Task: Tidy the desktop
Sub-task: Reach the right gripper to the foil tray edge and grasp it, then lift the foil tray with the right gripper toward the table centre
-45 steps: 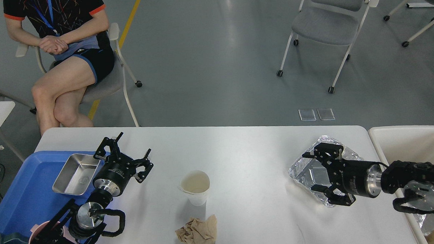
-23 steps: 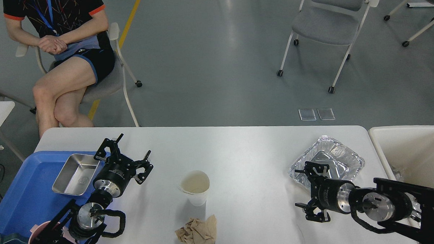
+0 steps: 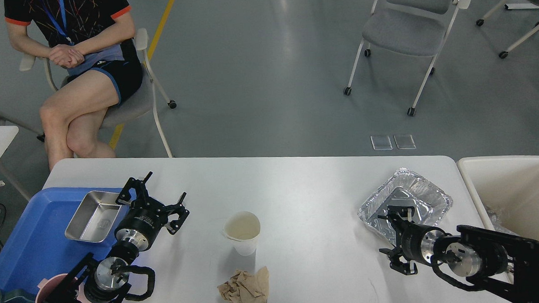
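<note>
The desktop [image 3: 297, 186] is a large white tabletop. On it stand a white paper cup [image 3: 242, 231] near the middle, a crumpled brown paper [image 3: 246, 291] at the front edge, and an empty foil tray [image 3: 405, 196] at the right. My left gripper [image 3: 158, 195] is open and empty, just right of the blue tray and left of the cup. My right gripper [image 3: 387, 237] is open and empty, low over the table at the foil tray's near edge, fingers pointing left.
A blue tray [image 3: 30, 240] at the left holds a steel pan [image 3: 94, 216] and a pink bowl [image 3: 45, 291]. A white bin [image 3: 508, 179] stands off the table's right end. A person sits on a chair [image 3: 78, 64] beyond the far left corner.
My right gripper has come down to just over the foil tray's near edge, leaving the tray where it was. My left gripper has drawn back slightly.
</note>
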